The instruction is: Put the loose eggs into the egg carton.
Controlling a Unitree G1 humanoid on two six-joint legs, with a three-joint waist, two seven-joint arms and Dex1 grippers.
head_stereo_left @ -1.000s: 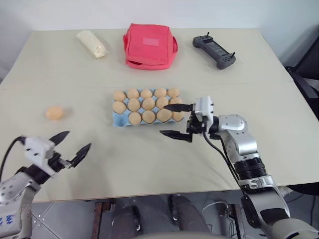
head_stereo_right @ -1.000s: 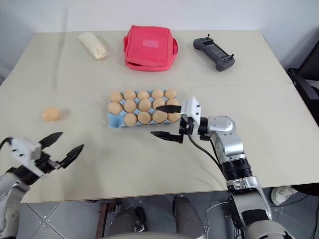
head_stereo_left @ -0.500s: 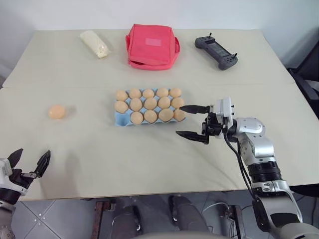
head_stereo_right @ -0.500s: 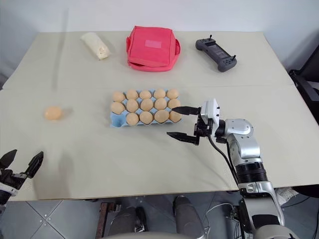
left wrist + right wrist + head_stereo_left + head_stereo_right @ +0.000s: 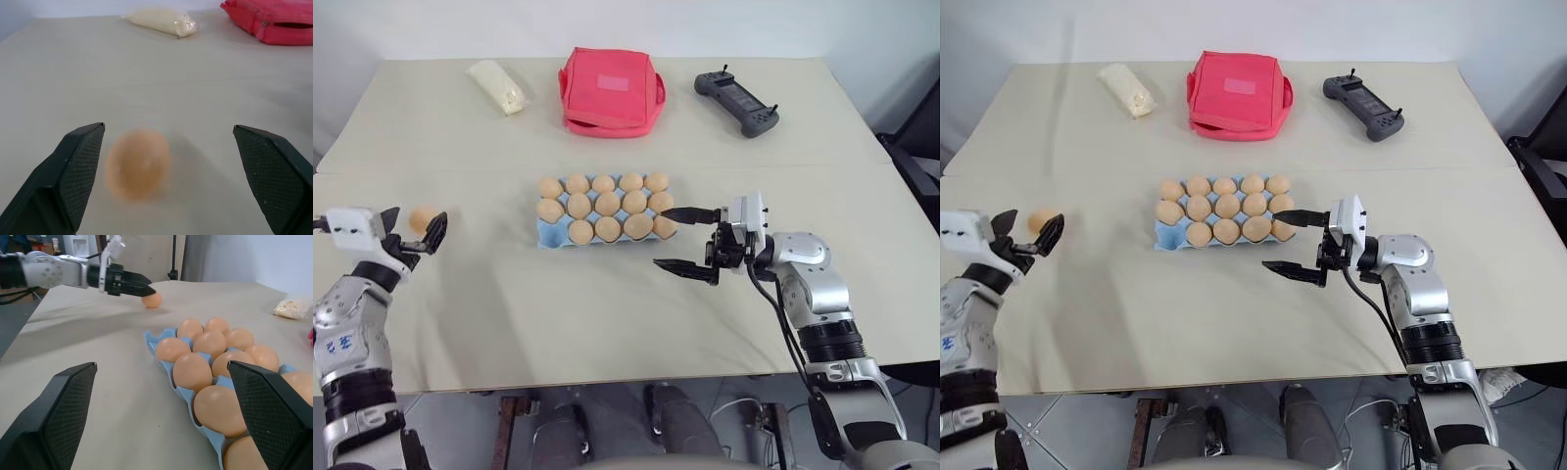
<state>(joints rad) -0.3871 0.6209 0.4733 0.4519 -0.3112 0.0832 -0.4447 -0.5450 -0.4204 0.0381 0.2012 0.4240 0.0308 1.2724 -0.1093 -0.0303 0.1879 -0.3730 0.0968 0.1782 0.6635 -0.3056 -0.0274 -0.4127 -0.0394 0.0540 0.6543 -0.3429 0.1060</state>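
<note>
Left gripper [image 5: 421, 231], jaws released, flanks the loose egg [image 5: 423, 218] at the egg carton's [image 5: 544, 235] 9 o'clock: centre it, clench gently; right gripper [image 5: 687, 238] jaws released.

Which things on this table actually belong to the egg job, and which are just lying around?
Belongs to the job:
- loose egg, on the table by the open left gripper
- egg carton, with one empty cup at its near left corner

Just lying about:
- red pouch
- cream-white packet
- black handheld controller
</note>
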